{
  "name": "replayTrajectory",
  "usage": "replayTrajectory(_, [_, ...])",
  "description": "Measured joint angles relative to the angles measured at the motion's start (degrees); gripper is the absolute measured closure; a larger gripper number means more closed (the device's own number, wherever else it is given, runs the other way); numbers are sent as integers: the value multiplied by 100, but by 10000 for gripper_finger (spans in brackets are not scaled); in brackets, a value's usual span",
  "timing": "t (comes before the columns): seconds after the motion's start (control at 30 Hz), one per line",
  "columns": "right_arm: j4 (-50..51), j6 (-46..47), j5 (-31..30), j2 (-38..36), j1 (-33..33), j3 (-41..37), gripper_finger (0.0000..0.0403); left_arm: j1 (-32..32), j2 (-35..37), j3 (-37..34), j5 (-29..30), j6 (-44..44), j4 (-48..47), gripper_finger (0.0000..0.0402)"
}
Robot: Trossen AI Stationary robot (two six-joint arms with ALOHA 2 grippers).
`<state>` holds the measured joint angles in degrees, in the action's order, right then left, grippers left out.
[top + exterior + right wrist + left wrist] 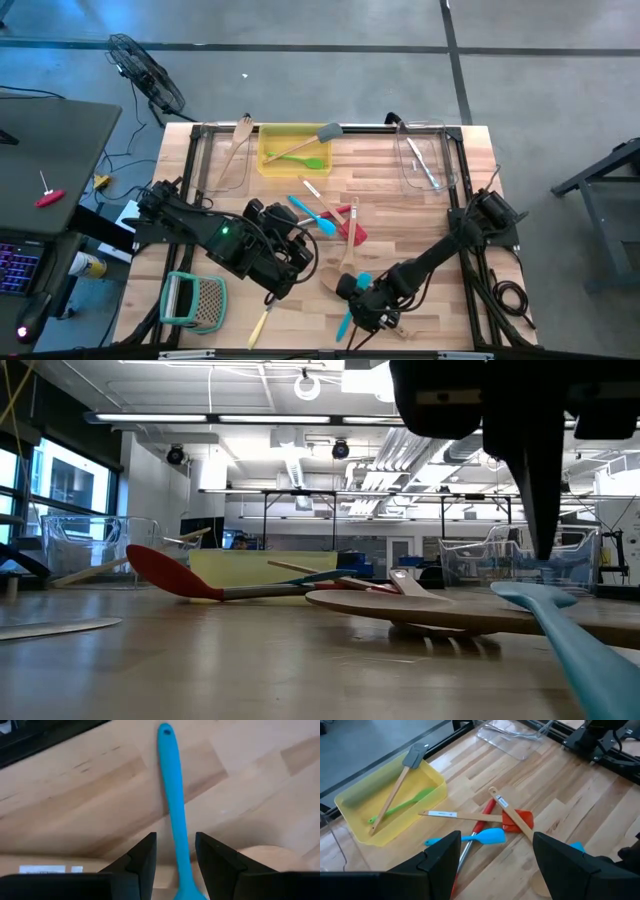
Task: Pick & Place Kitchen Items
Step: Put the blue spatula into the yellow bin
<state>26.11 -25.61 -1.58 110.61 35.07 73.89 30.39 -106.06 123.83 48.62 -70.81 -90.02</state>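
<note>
While both arms reach toward the lower centre of the high view, the wooden table (400, 200) fills the middle of the frame. A yellow bin (268, 152) sits at its upper centre edge, holding a grey-headed spatula (326, 132) and a green spatula (310, 163). A clear bin (405, 165) lies at upper right with metal tongs (424, 165) inside. At lower left rests a green-framed grater (193, 301).

The left gripper (495, 857) hangs open above loose utensils at centre: a blue spatula (482, 837), a red spatula (512, 817) and a wooden spoon (512, 817) crossing it.

The right gripper (175, 855), at lower centre of the high view, is open with its fingers (142, 860) straddling the handle of a second blue spatula (172, 800), which lies propped across a wooden spoon. Whether the fingers touch the handle cannot be told.
</note>
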Motion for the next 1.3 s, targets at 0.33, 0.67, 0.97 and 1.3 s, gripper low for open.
replayTrajectory(0.33, [577, 256, -379, 2, -61, 685, 275, 0, 0, 2, -3, 80, 0, 160])
replayTrajectory(0.67, [2974, 588, -403, -4, -57, 2952, 275, 0, 153, 7, -342, 173, -4, 160])
replayTrajectory(0.97, [2961, -42, -656, -1, -88, 4100, 275, 0, 177, 7, -708, 152, 0, 160])
replayTrajectory(1.3, [2868, -69, -299, 427, -453, 4240, 275, 0, 182, 7, -811, 131, 1, 160])
